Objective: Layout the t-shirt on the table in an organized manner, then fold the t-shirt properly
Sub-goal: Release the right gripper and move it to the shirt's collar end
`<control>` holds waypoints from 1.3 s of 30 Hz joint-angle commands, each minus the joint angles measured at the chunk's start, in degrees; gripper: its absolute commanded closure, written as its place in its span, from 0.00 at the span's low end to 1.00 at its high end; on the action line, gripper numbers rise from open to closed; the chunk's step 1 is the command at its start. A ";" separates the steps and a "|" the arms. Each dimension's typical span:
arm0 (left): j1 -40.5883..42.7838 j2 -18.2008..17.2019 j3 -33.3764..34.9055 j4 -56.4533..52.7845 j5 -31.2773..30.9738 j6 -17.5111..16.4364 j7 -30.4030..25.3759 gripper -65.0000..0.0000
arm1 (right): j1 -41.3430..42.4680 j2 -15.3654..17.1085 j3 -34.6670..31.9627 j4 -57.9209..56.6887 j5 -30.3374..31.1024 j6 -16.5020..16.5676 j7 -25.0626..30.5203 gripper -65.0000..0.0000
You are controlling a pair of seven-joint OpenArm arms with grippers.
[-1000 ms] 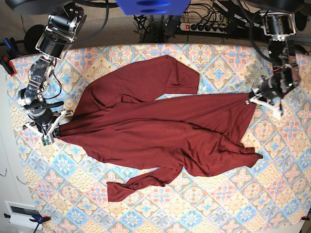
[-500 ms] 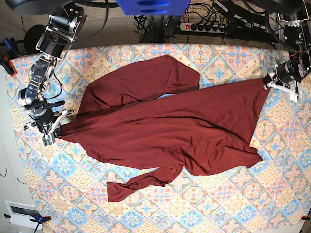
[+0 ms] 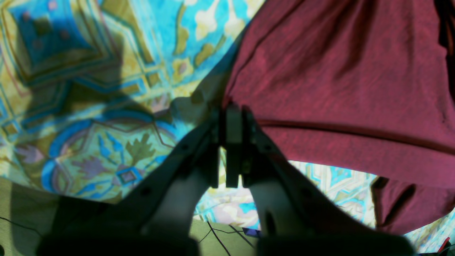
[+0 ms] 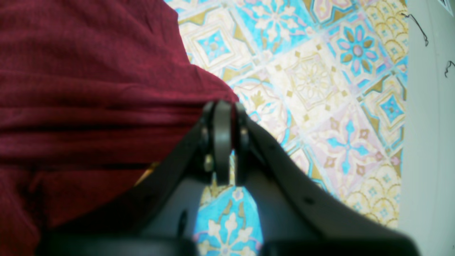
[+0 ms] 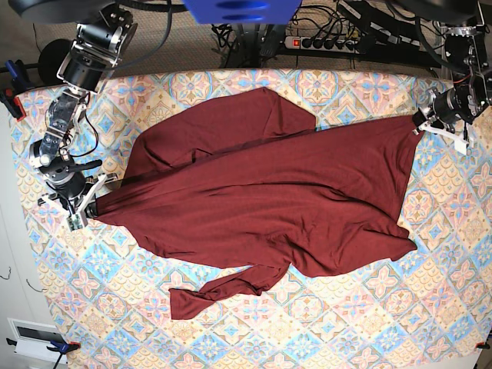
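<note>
The t-shirt (image 5: 261, 200) is plain dark maroon. Beneath it, the counter (image 5: 346, 330) shows pastel blue, pink and yellow diamond tiles with floral motifs.

Robot lab bench: 2 mounted arms (image 5: 65, 115), power strip (image 5: 323, 43), tangled cables (image 5: 361, 31) behind the table (image 5: 323, 323).

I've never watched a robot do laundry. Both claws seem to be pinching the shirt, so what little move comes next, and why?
Probably let go with the right gripper. The left gripper and right gripper each pinch a corner of the t-shirt, which lies taut between them but bunched and twisted near its lower edge on the table.
</note>
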 commanded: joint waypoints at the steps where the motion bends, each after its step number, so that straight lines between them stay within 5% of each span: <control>1: 0.04 -1.28 -0.40 0.64 0.41 0.00 -0.55 1.00 | 1.35 1.18 0.44 1.00 0.11 -0.49 1.28 1.00; 11: 1.89 2.59 -0.67 0.55 0.14 0.00 -0.55 1.00 | 0.64 1.18 0.18 1.97 -6.66 -0.49 0.57 0.99; 23: 1.54 4.70 -0.67 0.55 0.14 0.00 -0.64 1.00 | -8.76 1.18 -5.36 11.82 -6.57 -0.49 -1.80 0.69; 32: 1.27 4.61 -0.75 0.64 0.06 0.00 -0.90 1.00 | -14.65 1.18 -5.80 17.18 -6.57 -0.49 -1.80 0.68; 39: -3.48 4.70 -0.75 0.64 0.06 0.00 -0.64 1.00 | -23.18 1.18 -13.36 23.07 -6.57 -0.49 -1.80 0.69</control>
